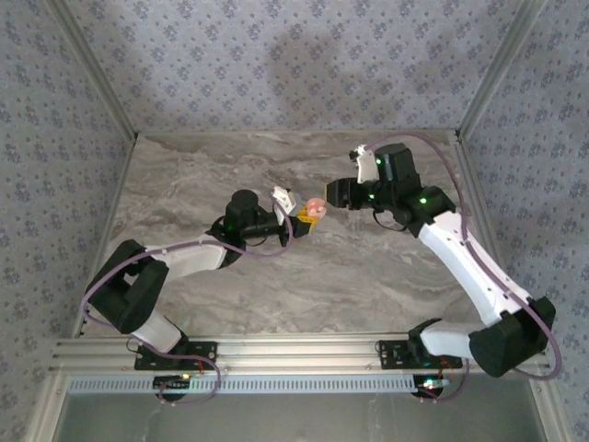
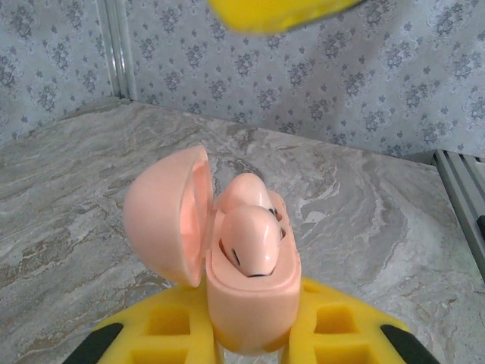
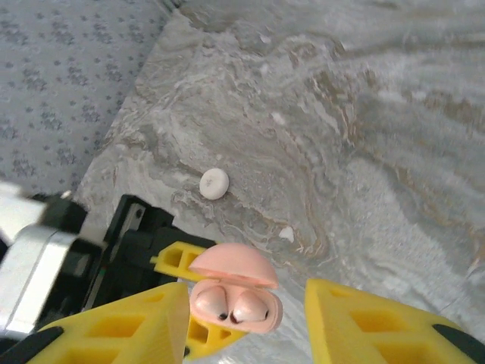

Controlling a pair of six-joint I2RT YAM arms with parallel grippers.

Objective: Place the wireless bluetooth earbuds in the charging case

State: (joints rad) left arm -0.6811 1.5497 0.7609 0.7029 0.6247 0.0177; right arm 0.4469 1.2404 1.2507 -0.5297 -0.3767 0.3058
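Observation:
A pink charging case point(image 2: 250, 303) stands upright with its lid point(image 2: 163, 212) swung open to the left. My left gripper point(image 2: 250, 337) is shut on the case's lower body with its yellow fingers point(image 2: 167, 334). Two pink earbuds point(image 2: 254, 239) sit side by side in the case's sockets. From the right wrist the same case point(image 3: 261, 322) and its earbuds point(image 3: 208, 303) show between my right gripper's point(image 3: 246, 322) yellow fingers point(image 3: 364, 326), which stand wide apart and clear of it. From above, the case point(image 1: 316, 208) hangs over the table's middle between both grippers.
A small white round disc point(image 3: 214, 183) and a tiny white bit point(image 3: 286, 234) lie on the marble table point(image 3: 364, 136) beyond the case. Patterned walls point(image 1: 276, 55) close in the back and both sides. A metal rail point(image 1: 304, 354) runs along the near edge.

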